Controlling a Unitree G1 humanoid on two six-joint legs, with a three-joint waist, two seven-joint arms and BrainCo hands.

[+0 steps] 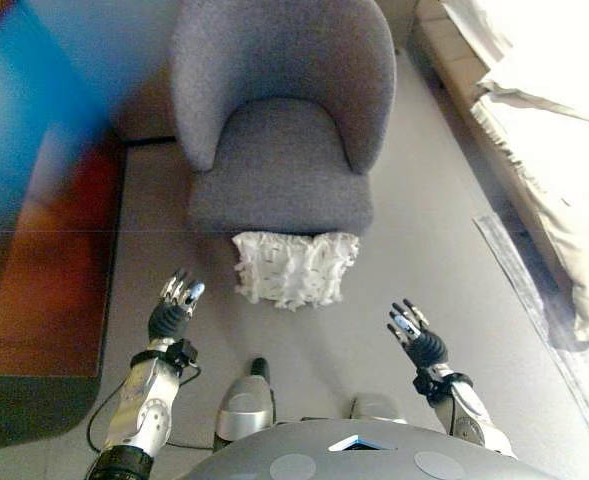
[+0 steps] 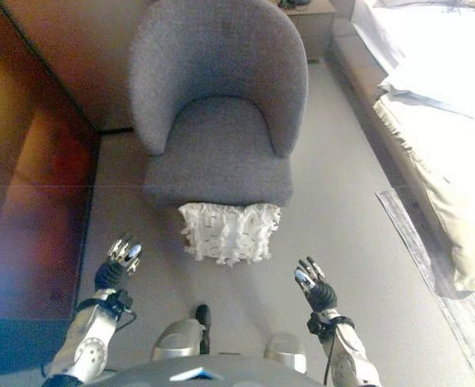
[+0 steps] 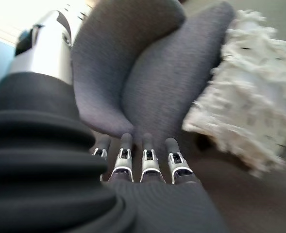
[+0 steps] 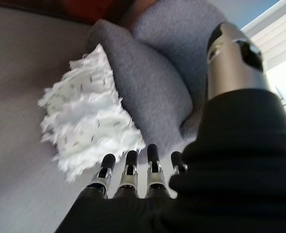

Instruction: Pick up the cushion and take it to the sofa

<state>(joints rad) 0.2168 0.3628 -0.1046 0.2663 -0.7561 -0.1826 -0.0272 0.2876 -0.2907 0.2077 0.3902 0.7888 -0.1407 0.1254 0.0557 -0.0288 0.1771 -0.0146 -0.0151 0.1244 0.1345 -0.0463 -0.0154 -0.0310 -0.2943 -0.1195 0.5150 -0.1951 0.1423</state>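
Observation:
A white shaggy cushion (image 1: 294,267) leans on the floor against the front of a grey armchair (image 1: 279,130). My left hand (image 1: 174,305) hovers to the cushion's left, fingers straight and holding nothing. To the cushion's right and a little nearer me, my right hand (image 1: 414,335) is also open. Both hands stand apart from the cushion. The left wrist view shows the cushion (image 3: 249,111) past the left fingers (image 3: 147,155). In the right wrist view the cushion (image 4: 84,124) lies beyond the right fingers (image 4: 128,167).
A bed with pale bedding (image 1: 544,130) runs along the right side, with a grey rug edge (image 1: 534,300) beside it. A dark reddish wooden panel (image 1: 44,260) lines the left. Grey floor (image 1: 424,240) lies between the armchair and the bed.

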